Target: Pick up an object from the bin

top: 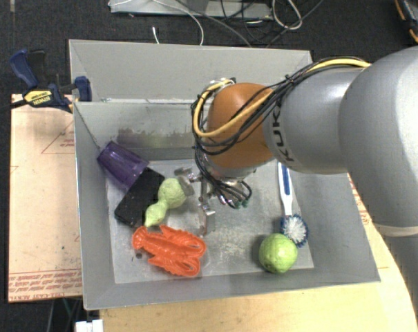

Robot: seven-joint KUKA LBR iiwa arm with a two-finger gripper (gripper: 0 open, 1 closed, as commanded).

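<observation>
Orange lobster-shaped toy (171,249) is lying on the front-left part of the bin floor, and I am judging it the likeliest pick, since it is sitting close to the jaws. Grey arm (374,116) is reaching in from the right of the view, its orange wrist cover (236,126) hanging over the middle of the grey metal bin (91,206). Jaws are pointing down at bare floor just beside the toy's upper right end; whether they are released or clenched I cannot tell, and nothing is showing between them. Toy's long axis is running roughly left to right across the view, so its body is stretching away to the left and slightly toward the front from the jaws. Black block (139,196) is leaning toward the left wall, with a purple cup (122,163) tipped on its side behind it. Blue-handled brush (286,192) is lying along the right side, bristles toward the front. Green ball (277,253) is sitting just in front of the bristles. Pale green lumpy thing (166,200) is resting against the block's right edge, just left of the jaws.
</observation>
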